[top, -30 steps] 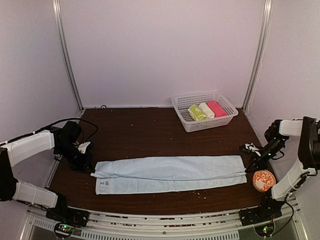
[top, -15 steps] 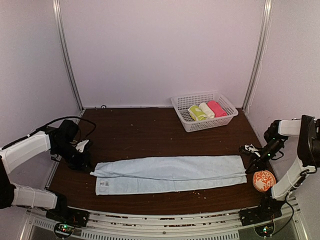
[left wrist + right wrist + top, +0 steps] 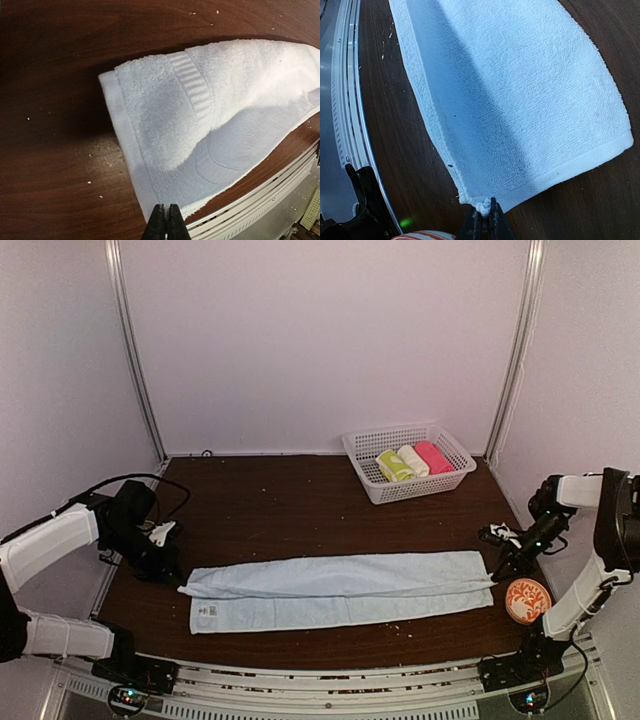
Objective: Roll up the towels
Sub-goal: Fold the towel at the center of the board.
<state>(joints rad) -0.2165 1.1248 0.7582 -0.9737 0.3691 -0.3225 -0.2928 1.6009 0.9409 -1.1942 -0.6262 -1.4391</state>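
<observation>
The long pale blue cloth towel (image 3: 340, 590) is lying left-to-right across the lower frame; left fingers (image 3: 157, 227) and right fingers (image 3: 471, 225) are pinching opposite ends.

Towel: pale blue terry cloth towel (image 3: 200, 115), folded, centre to right.
Desk: dark brown wooden desk (image 3: 55, 165) underneath.
Left gripper (image 3: 166, 207): bottom centre, pinching hem.

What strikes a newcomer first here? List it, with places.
A long pale blue towel stretches across the near side of the dark table, its ends pinched by the left gripper and right gripper. At the back, right of centre, a white basket holds a yellow-green roll, cream roll and pink roll.
</observation>
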